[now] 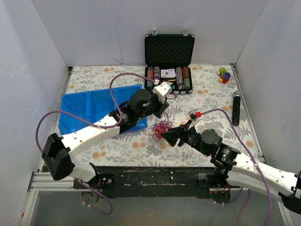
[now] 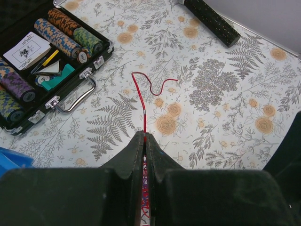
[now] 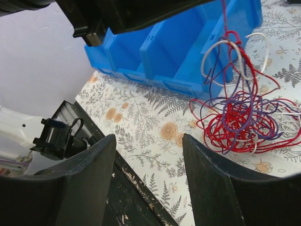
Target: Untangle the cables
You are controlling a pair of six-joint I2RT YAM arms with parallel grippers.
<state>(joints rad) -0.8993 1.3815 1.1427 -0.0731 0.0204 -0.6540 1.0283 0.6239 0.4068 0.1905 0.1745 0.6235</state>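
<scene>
A tangle of thin red, white, navy and purple cables (image 1: 160,129) lies on the floral cloth in front of the blue tray; the right wrist view shows it as a red-dominated knot (image 3: 244,120). My left gripper (image 1: 164,109) is above the tangle, shut on a red cable (image 2: 144,117) whose free end curls across the cloth beyond the fingertips. My right gripper (image 1: 168,137) is open and empty, held well above the cloth at the tangle's near right side, with its fingers (image 3: 89,165) wide apart over the cloth's front edge.
A blue divided tray (image 1: 101,113) lies at left. An open black case of poker chips (image 1: 168,70) stands at the back. A black cylinder (image 1: 236,108) lies at right, small coloured blocks (image 1: 224,74) at back right. The table's dark front edge (image 3: 127,188) is close.
</scene>
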